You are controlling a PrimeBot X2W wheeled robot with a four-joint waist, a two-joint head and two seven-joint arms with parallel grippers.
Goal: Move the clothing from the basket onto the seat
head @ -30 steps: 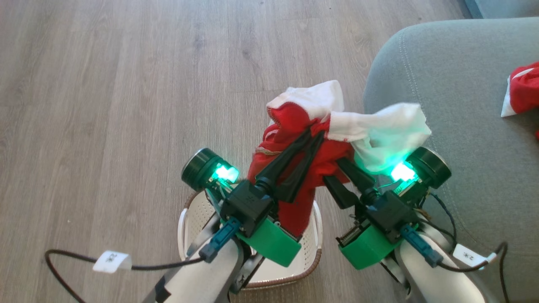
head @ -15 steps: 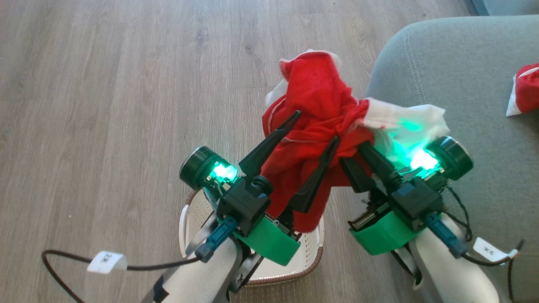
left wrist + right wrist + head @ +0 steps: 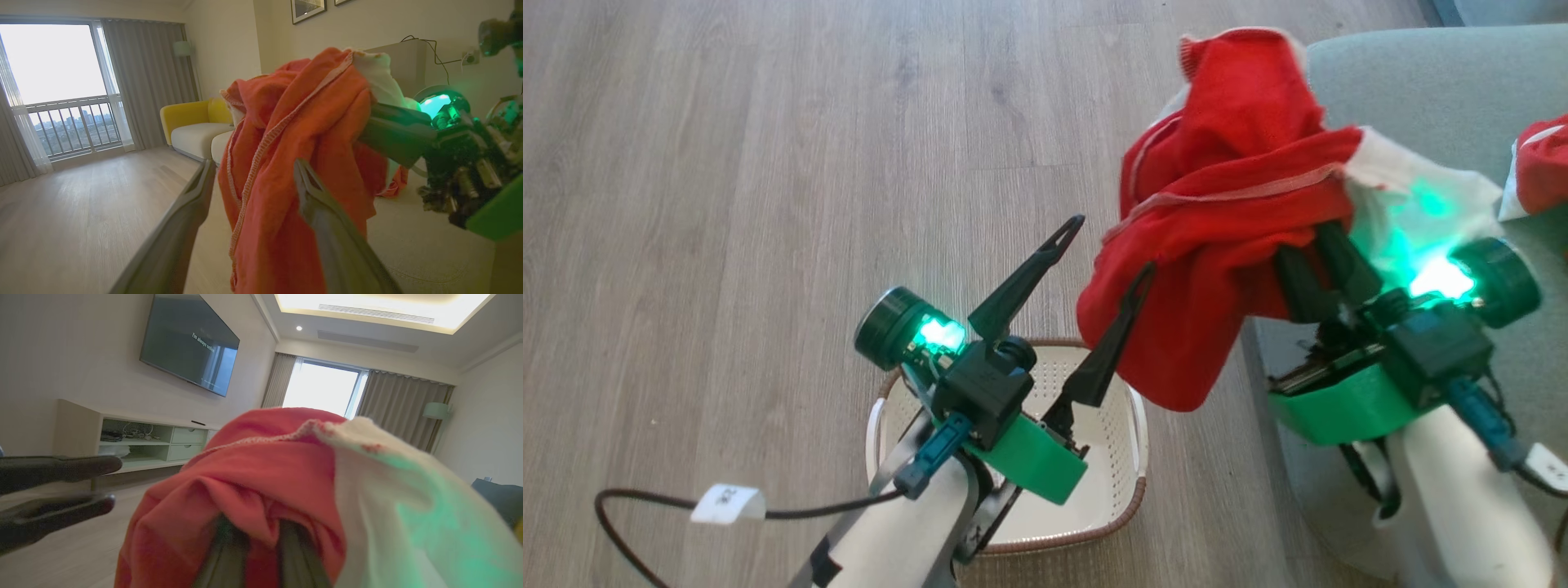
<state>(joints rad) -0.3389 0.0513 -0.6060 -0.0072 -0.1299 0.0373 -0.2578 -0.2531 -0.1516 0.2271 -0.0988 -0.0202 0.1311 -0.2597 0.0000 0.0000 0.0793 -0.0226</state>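
Over the wood floor (image 3: pixel 727 204), by the seat (image 3: pixel 1405 90)'s edge, the right gripper (image 3: pixel 1311 257) pinches draped red-and-white clothing (image 3: pixel 1225 204). The left gripper (image 3: pixel 1114 243) gapes alongside.

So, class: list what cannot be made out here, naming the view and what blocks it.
Tips of the right fingers: head and right wrist views, buried in the clothing.
Near floor of the basket: head view, covered by the left forearm.
Second red garment on the seat: head view, cut by the right edge.
Television text: right wrist view, too small.
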